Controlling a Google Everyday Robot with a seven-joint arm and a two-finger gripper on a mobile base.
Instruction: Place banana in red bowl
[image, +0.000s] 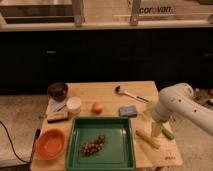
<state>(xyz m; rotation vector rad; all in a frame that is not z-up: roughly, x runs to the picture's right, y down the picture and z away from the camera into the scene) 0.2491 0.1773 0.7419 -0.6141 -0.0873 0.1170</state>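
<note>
Where the light wooden table (102, 90) reaches its front left corner, the shallow round orange-red bowl (50, 144) sits with nothing visible inside it, just beside the left wall of the green rectangular plastic tray (120, 134). Behind the red bowl lies a small dark rectangular block (58, 116), and farther back stands a dark brown round bowl (57, 90) with a short white cup (74, 105) just to its right. A round orange fruit (97, 107) rests on the wood behind the tray's back rim. In the tray lies a small bunch of dark purple grapes (93, 145), left of its middle. Right of the orange fruit is a flat blue sponge (128, 111), and behind that a brush with a dark head and a white handle (131, 94) lies at a slant. The small pale-yellow, slightly curved banana (147, 138) lies on the table just beside the tray's right wall, well apart from the red bowl with the whole tray between them. The gripper (156, 131), pale and pointing down from the robot's thick white arm (179, 103), hangs directly over the banana's right end; whether it is touching it or clear of it cannot be told, but the gripper is spread. It shows nothing lifted off the wood. Just right of the gripper lies a dark green stick-shaped vegetable (168, 133) near the table's right edge.
</note>
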